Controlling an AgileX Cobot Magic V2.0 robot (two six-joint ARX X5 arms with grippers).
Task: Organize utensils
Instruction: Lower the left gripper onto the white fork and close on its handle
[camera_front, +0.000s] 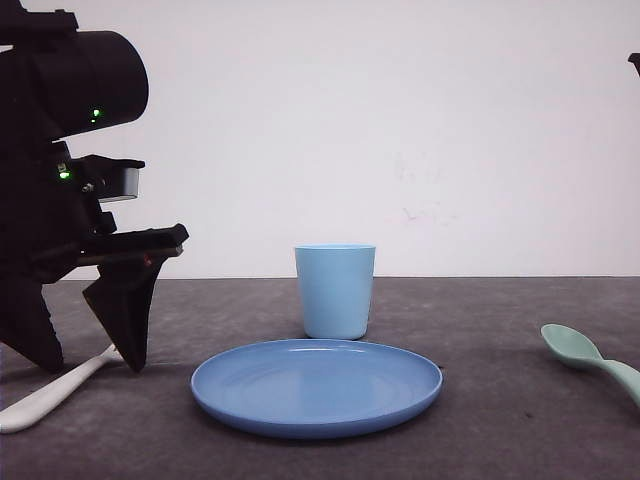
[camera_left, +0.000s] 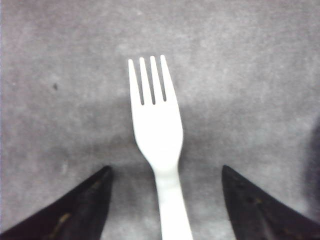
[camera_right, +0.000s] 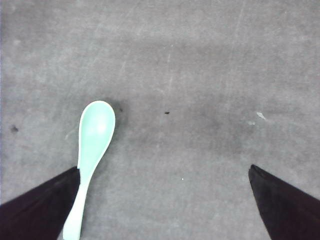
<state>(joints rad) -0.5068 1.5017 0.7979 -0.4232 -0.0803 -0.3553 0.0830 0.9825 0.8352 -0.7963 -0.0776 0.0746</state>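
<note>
The left gripper (camera_left: 165, 200) stands low with fingers spread either side of the white four-tined plastic fork (camera_left: 156, 135) lying on the grey table (camera_front: 480, 400), while the right gripper (camera_right: 165, 205), fingers likewise apart, hangs above the pale mint-green plastic spoon (camera_right: 92, 145), one finger just beside its handle.

Plate (camera_front: 316, 390): centre, near.
Cup (camera_front: 335, 291): just behind the plate.
Fork (camera_front: 50, 393): far left.
Spoon (camera_front: 592, 362): far right.

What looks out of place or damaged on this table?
Nothing looks damaged or spilled. The white plastic fork and pale mint-green plastic spoon lie loose on the grey table, on opposite sides of the round blue plate.
</note>
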